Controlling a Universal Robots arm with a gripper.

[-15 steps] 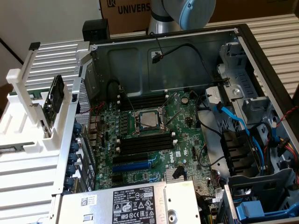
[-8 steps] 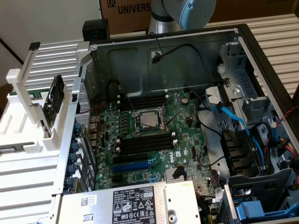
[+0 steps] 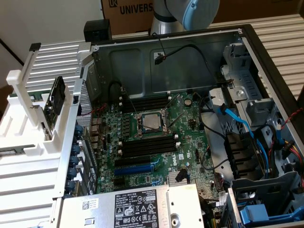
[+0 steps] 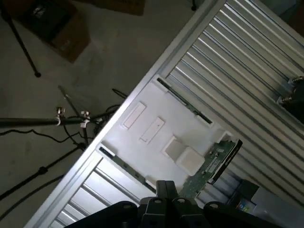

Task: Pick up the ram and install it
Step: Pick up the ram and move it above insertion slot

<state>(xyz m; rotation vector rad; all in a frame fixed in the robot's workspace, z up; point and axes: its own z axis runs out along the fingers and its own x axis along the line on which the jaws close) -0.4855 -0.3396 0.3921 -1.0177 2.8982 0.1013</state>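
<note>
The ram (image 3: pixel 56 95) stands on edge in a white holder (image 3: pixel 28 118) at the exterior view's left, outside the open computer case. In the wrist view the ram (image 4: pixel 212 164) shows as long thin sticks set in slots along the white holder's sides. My gripper (image 4: pixel 165 189) hangs above the holder, a short way from the sticks and touching nothing. On the motherboard, the long black memory slots (image 3: pixel 147 145) lie below the processor (image 3: pixel 151 121), with more slots (image 3: pixel 145 102) above it.
The case walls (image 3: pixel 180 52) ring the motherboard. A blue expansion slot (image 3: pixel 137 168) and the power supply (image 3: pixel 128 206) are in the exterior view's lower part; blue cables (image 3: pixel 237 121) and drive cages (image 3: pixel 256 95) crowd its right. Ribbed metal tabletop (image 4: pixel 247 61) surrounds the holder; tripod legs (image 4: pixel 42 121) stand on the floor.
</note>
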